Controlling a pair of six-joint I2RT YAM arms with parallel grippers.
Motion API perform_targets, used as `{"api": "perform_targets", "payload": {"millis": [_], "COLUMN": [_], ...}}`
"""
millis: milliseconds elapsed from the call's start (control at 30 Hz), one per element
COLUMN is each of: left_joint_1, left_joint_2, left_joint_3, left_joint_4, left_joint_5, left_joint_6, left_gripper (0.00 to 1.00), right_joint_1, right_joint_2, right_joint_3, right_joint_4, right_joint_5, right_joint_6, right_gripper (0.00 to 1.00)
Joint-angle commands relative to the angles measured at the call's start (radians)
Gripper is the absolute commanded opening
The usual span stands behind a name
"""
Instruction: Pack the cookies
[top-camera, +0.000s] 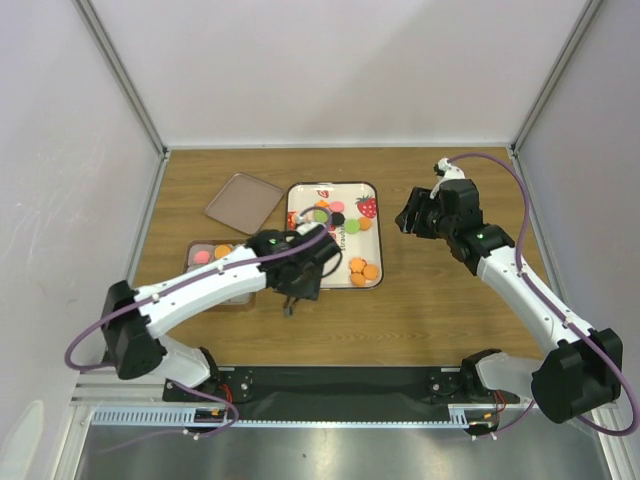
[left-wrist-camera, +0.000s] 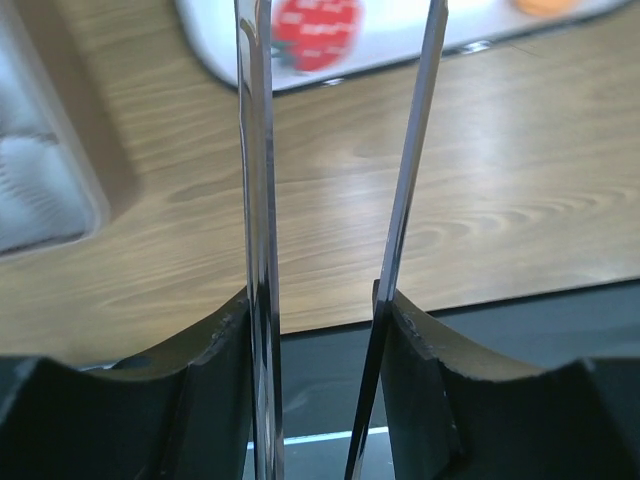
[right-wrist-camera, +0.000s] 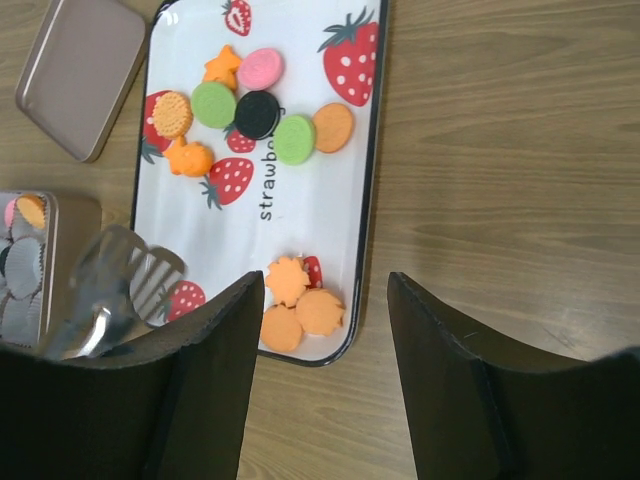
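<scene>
Cookies lie on a white strawberry-print tray (top-camera: 300, 190): a mixed cluster of orange, pink, green and black ones (right-wrist-camera: 256, 100) at its far end, and three orange ones (right-wrist-camera: 300, 305) at its near right corner. My left gripper (top-camera: 296, 288) is shut on metal tongs (left-wrist-camera: 258, 150) and hovers over the wood just in front of the tray's near left corner. The tong blades stand slightly apart with nothing between them. My right gripper (top-camera: 412, 218) is open and empty, held above the table right of the tray. In its wrist view, the jaws (right-wrist-camera: 322, 285) frame the three orange cookies.
A tin box (top-camera: 200, 262) with paper cups holds a pink and an orange cookie, left of the tray. Its brown lid (top-camera: 243, 200) lies behind it. White walls enclose the table on three sides. The tray's near left corner (left-wrist-camera: 400, 45) shows beyond the tongs.
</scene>
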Motion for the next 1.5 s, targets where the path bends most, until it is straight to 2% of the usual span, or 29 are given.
{"api": "perform_targets", "payload": {"millis": [0,433,1467], "left_joint_1": [-0.056,-0.122,-0.166], "left_joint_2": [0.049,0.180,0.229], "left_joint_3": [0.059,0.061,0.062], "left_joint_4": [0.098,0.176,0.118], "left_joint_5": [0.029,0.097,0.060], "left_joint_6": [0.010,0.086,0.123], "left_gripper": [0.52,0.52,0.50], "right_joint_1": [-0.011,-0.012,-0.011], "right_joint_2": [-0.025,-0.027,-0.028], "right_joint_3": [0.004,0.004,-0.001], "right_joint_4": [0.003,0.003,0.014], "right_joint_5": [0.051,0.051,0.036], "right_joint_6": [-0.011,-0.011,-0.011], "right_gripper": [0.59,0.59,0.59]}}
